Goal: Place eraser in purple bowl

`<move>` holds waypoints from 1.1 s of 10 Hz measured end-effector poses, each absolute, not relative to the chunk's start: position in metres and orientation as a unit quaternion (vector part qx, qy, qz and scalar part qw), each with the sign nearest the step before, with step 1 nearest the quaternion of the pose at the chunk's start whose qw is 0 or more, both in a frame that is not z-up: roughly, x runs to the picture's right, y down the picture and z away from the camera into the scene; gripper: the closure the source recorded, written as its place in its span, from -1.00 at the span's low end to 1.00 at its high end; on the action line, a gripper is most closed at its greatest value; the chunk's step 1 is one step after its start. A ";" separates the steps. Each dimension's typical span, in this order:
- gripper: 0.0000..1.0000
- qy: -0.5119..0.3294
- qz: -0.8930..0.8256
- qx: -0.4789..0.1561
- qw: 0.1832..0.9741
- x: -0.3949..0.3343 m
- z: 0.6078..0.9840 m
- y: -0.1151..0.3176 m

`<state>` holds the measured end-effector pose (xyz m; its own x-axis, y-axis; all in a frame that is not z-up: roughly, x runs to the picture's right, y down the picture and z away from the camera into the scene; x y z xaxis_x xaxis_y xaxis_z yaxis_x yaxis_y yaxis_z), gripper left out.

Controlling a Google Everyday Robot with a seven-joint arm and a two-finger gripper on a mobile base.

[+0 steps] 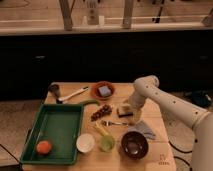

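1. Closing on the eraser (pixel 123 112) is the step in hand: it lies on the table (pixel 152 150) right of centre in the frame, and the claw (pixel 129 106) hangs directly over it, at the end of the white arm that comes in from the right edge.
2. To do this well, I would set the claw square across the short sides of the block, so the fingers meet flat tan faces and not a corner.
3. It should go down until the fingertips are close to the table before squeezing; a grip on the top edge alone would probably let the block tip out.
4. The fork (pixel 114 122) lies just below and left of the eraser, and the grapes (pixel 101 111) are a little further left. A straight vertical approach and lift should keep clear of both.
5. The bowl (pixel 125 145) sits in the lower middle of the frame, below the eraser, with a bluish cloth (pixel 144 129) between them and slightly right. The carry is short, but the eraser needs to clear the rim.
6. A low release over the middle of the bowl seems wise, since the block is long for that bowl and could catch on the edge.
7. The claw has its fingers spread wide apart and holds nothing. It is right at the eraser; whether a finger touches the block I cannot tell.
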<state>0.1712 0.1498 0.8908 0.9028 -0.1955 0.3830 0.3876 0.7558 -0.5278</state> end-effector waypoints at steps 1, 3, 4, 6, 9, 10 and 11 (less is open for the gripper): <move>-0.44 -0.154 -0.158 -0.313 0.924 0.171 0.891 0.150; -0.02 -0.154 -0.160 -0.317 0.922 0.171 0.891 0.151; 0.14 -0.154 -0.160 -0.318 0.922 0.171 0.890 0.150; 0.58 -0.153 -0.162 -0.321 0.921 0.172 0.889 0.152; 0.98 -0.150 -0.171 -0.314 0.922 0.178 0.881 0.147; 0.98 -0.150 -0.174 -0.310 0.923 0.179 0.874 0.142; 0.98 -0.150 -0.178 -0.305 0.924 0.180 0.865 0.136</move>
